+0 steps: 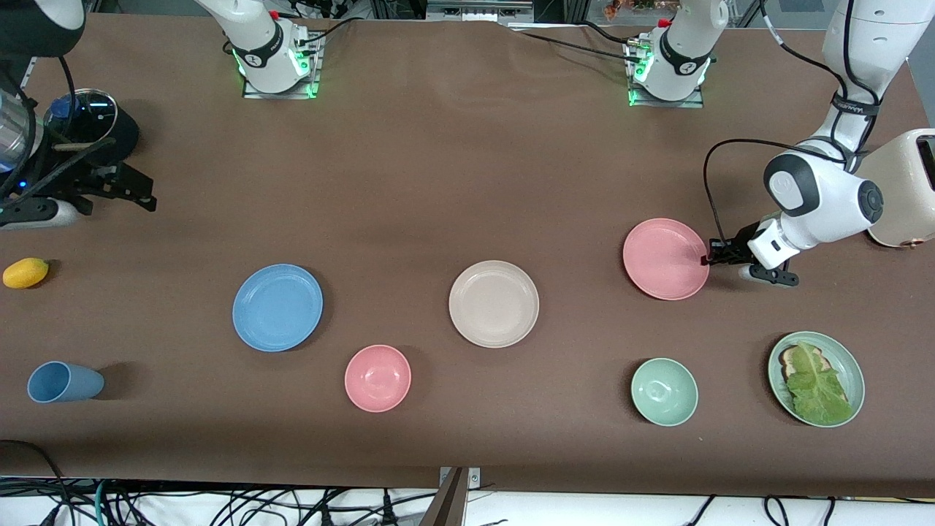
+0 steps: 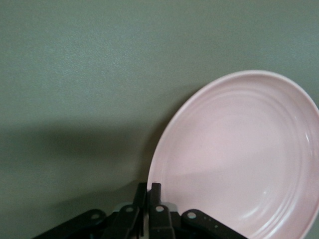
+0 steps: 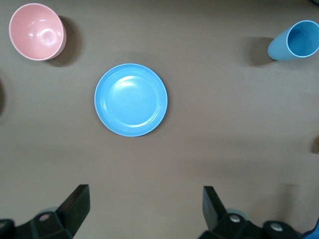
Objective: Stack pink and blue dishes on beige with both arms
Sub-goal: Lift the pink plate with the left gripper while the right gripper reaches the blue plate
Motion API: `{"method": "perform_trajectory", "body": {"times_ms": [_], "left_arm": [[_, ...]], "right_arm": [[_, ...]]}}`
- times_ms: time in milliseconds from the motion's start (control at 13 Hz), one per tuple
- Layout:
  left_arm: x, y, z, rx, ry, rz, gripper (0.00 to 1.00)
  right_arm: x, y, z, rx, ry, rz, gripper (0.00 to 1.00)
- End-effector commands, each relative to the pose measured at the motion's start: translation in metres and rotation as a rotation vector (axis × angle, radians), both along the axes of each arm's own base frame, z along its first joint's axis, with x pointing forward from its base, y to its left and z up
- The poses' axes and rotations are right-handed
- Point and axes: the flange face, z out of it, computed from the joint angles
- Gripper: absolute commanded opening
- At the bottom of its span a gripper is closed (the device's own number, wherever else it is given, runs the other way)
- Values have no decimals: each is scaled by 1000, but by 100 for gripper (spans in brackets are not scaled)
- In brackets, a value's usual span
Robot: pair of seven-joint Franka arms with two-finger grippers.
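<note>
Plates look light, stiff and slick, so we judge rims best: left gripper (image 1: pixel 710 258) pinches pink plate (image 1: pixel 663 258) at 3 o'clock; right gripper (image 3: pixel 144 209) hangs open.

Even overhead light, soft short shadows beside dishes, greenish tint and softness in left wrist view.

The pink plate (image 2: pixel 239 159) by the left gripper (image 2: pixel 148 199) looks smooth, glossy plastic with faint rings. The blue plate (image 3: pixel 131 99) under the right gripper (image 3: pixel 144 209) has a soft sheen. The table (image 1: pixel 438 183) looks matt and finely grained.
</note>
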Motion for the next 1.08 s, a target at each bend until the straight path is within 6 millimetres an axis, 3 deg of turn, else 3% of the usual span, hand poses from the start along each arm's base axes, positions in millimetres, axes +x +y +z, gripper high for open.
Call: {"method": "perform_trajectory", "body": {"times_ms": [0, 154, 385, 538, 692, 846, 1000], "left_arm": [[2, -2, -1, -6, -18, -13, 0], [4, -2, 3, -11, -16, -4, 0], [25, -8, 33, -61, -14, -22, 0], [43, -21, 51, -83, -12, -26, 0], [55, -48, 61, -81, -18, -33, 0], [64, -88, 70, -77, -6, -11, 0], [75, -137, 82, -78, -3, 1, 0]], "right_arm": [[16, -15, -9, 25, -22, -28, 100], [31, -8, -46, 16, 25, -26, 100], [50, -7, -100, 19, 74, -25, 100], [55, -1, -124, 6, 99, -14, 100], [59, -1, -153, 14, 122, -6, 100], [55, -2, -179, 12, 113, -4, 100], [48, -2, -216, 12, 73, -7, 100]]}}
